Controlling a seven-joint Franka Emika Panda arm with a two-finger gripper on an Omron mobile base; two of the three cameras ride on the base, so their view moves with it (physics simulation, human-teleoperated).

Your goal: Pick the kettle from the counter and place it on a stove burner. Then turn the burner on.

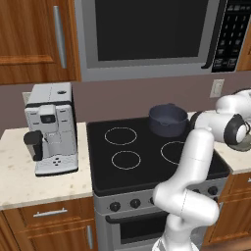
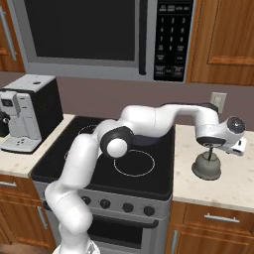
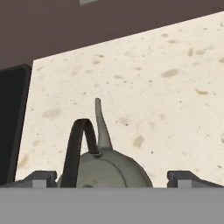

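Observation:
The kettle (image 3: 107, 168), a squat grey-olive dome with a dark arched handle and a thin spout, stands on the pale speckled counter (image 3: 166, 87) just right of the black cooktop. In the right base view the kettle (image 2: 206, 167) sits directly under my gripper (image 2: 208, 150). My gripper (image 3: 113, 178) is open, with its fingertips (image 3: 41, 178) wide apart on either side of the kettle's dome and not touching it. A small white burner ring (image 1: 126, 160) lies at the cooktop's front left, away from the hand.
A dark blue-grey pot (image 1: 168, 120) stands on the back right of the cooktop (image 1: 147, 171). A coffee machine (image 1: 51, 130) is on the left counter. Stove knobs (image 2: 105, 203) line the front panel. A microwave (image 1: 147, 34) hangs above.

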